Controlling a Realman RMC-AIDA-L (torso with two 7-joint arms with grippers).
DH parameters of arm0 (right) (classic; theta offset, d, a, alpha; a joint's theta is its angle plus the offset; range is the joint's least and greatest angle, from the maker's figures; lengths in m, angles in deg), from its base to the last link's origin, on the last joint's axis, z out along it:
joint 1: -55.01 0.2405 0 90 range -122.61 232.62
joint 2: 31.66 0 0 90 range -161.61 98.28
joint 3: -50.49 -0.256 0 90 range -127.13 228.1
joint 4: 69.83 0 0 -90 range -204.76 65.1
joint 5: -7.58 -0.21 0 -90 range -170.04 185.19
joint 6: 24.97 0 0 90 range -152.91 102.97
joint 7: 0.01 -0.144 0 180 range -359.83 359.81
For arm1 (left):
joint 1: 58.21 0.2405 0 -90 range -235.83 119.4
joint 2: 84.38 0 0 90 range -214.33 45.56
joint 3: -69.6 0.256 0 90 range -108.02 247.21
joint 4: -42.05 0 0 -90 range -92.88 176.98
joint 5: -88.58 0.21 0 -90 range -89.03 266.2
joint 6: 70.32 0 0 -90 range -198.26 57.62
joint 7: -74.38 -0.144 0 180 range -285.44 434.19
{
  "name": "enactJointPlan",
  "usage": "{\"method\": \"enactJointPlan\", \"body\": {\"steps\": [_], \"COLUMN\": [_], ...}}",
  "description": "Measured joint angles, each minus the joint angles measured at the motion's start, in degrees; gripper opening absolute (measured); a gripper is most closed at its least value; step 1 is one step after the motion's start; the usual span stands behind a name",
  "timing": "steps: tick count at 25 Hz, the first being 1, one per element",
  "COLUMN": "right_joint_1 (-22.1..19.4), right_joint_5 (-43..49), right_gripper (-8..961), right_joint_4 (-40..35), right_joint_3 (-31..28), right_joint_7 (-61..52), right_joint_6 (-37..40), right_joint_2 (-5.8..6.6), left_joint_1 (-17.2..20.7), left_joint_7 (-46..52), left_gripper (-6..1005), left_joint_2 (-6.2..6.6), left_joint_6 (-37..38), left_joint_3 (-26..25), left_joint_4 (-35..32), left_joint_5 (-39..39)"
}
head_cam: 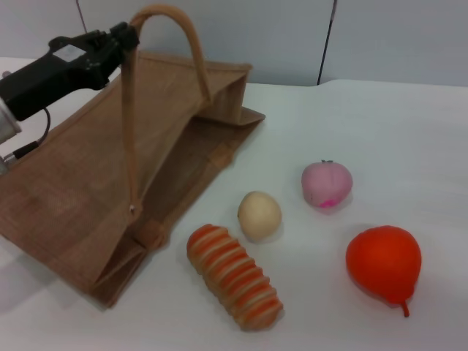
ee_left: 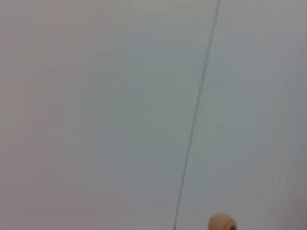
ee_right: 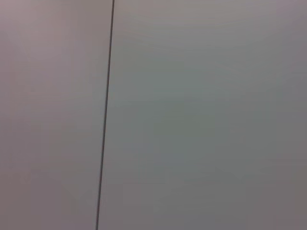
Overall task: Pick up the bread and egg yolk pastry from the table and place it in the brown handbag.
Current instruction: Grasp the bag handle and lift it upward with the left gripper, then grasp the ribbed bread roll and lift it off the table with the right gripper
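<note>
The brown handbag (head_cam: 110,168) lies on the white table at the left, its mouth facing the foods. My left gripper (head_cam: 126,38) is at the top left, shut on one loop handle (head_cam: 131,110) and holding it up. The bread (head_cam: 234,276), ridged with orange and cream stripes, lies on the table in front of the bag's mouth. The egg yolk pastry (head_cam: 259,214), a pale beige ball, sits just beyond the bread. My right gripper is out of view. The left wrist view shows a wall and a small tan rounded bit (ee_left: 222,223) at its edge.
A pink peach-like item (head_cam: 327,183) sits to the right of the pastry. A red-orange pear-shaped fruit (head_cam: 384,263) lies at the front right. The right wrist view shows only a grey wall with a seam (ee_right: 105,115).
</note>
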Motion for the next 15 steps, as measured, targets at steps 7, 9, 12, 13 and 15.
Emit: {"method": "enactJointPlan", "body": {"steps": [7, 9, 12, 13, 15], "right_joint_1": [0.8, 1.5, 2.2, 2.4, 2.7], "right_joint_5": [2.7, 4.5, 6.7, 7.4, 8.5], "right_gripper": [881, 881, 882, 882, 882], "right_joint_4": [0.1, 0.1, 0.1, 0.1, 0.1], "right_joint_3": [0.7, 0.8, 0.8, 0.8, 0.8], "right_joint_7": [0.0, 0.0, 0.0, 0.0, 0.0], "right_joint_6": [-0.1, -0.7, -2.0, -2.2, -2.3], "right_joint_2": [0.00, 0.00, 0.00, 0.00, 0.00], "left_joint_1": [-0.7, -0.8, -0.8, -0.8, -0.8], "left_joint_7": [-7.8, -8.6, -8.8, -8.8, -8.9], "left_gripper": [105, 105, 106, 106, 105], "left_joint_2": [0.06, 0.06, 0.06, 0.06, 0.06], "left_joint_6": [-11.5, -12.5, -13.0, -13.1, -13.4], "left_joint_3": [-9.1, -10.4, -11.0, -11.0, -11.0], "left_joint_4": [6.6, 7.3, 7.6, 7.6, 7.6], "left_joint_5": [-0.4, -0.4, -0.4, -0.4, -0.4]}}
